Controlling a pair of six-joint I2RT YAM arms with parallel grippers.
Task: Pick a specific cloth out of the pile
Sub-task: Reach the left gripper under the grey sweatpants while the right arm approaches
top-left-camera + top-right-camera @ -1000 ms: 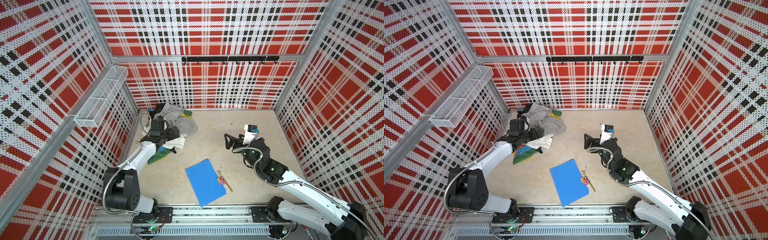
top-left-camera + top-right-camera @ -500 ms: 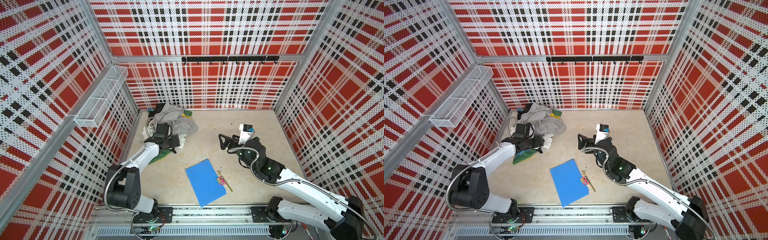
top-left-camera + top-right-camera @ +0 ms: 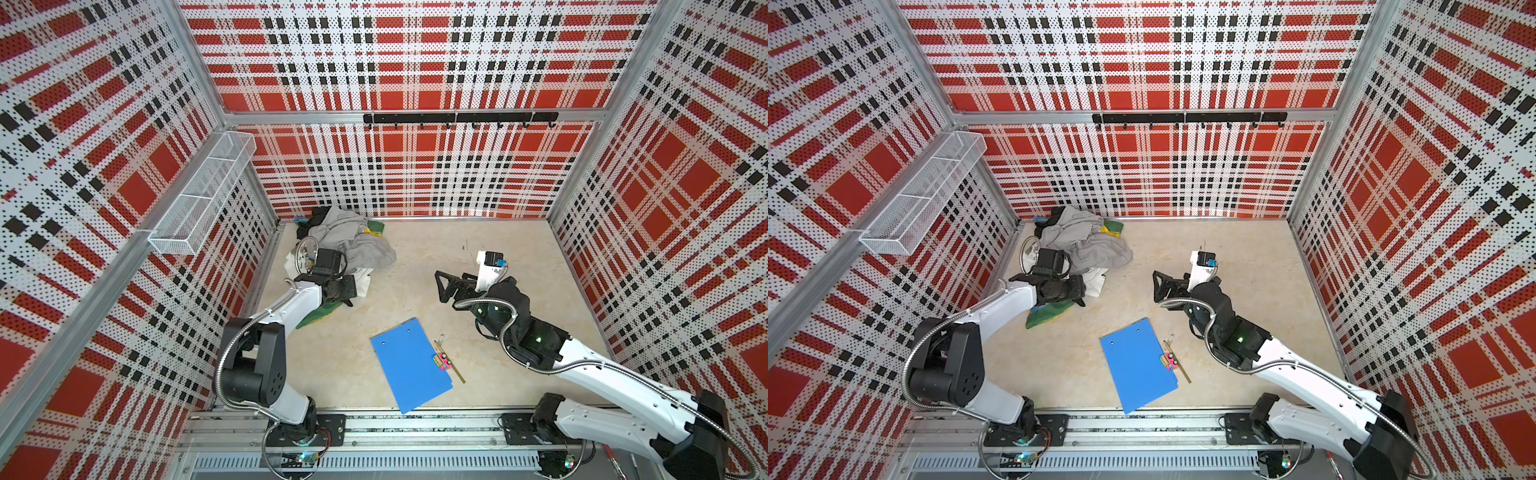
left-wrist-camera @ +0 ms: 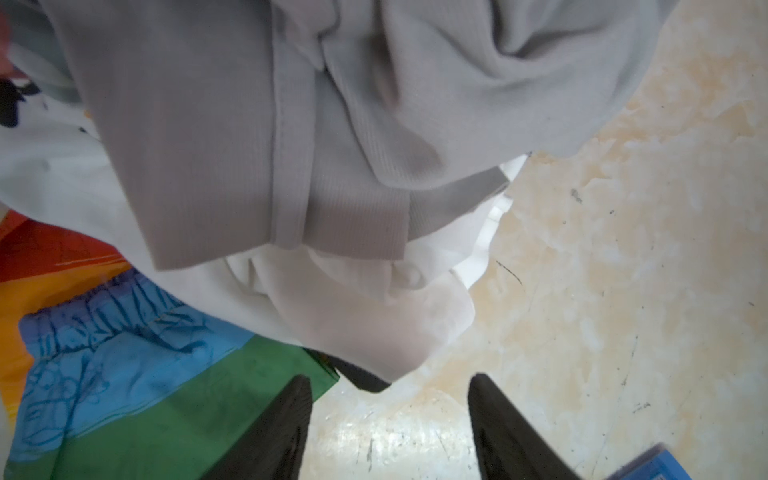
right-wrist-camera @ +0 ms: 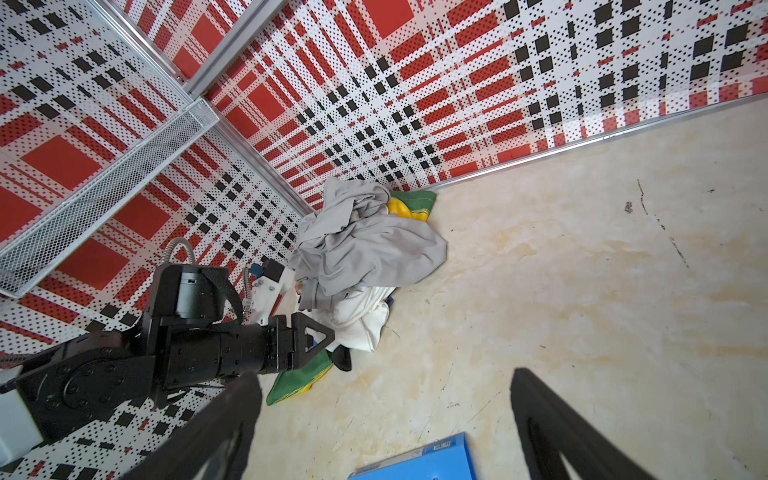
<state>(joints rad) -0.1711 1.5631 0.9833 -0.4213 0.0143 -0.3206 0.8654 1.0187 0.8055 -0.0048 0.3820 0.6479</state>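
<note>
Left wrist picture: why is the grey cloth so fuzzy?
Left wrist view: the grey garment lies close to the lens, so it blurs; right wrist view: the pile is sharp, the right pincer softer; both top views: sharp, side walls lean outward.

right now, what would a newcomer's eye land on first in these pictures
The red, black and white plaid perforated walls dominate every side. Next comes the bright blue flat clipboard on the beige floor near the front, and the crumpled heap of grey, white and green-yellow garments in the far left corner, where the left gripper sits open at its near edge.
</note>
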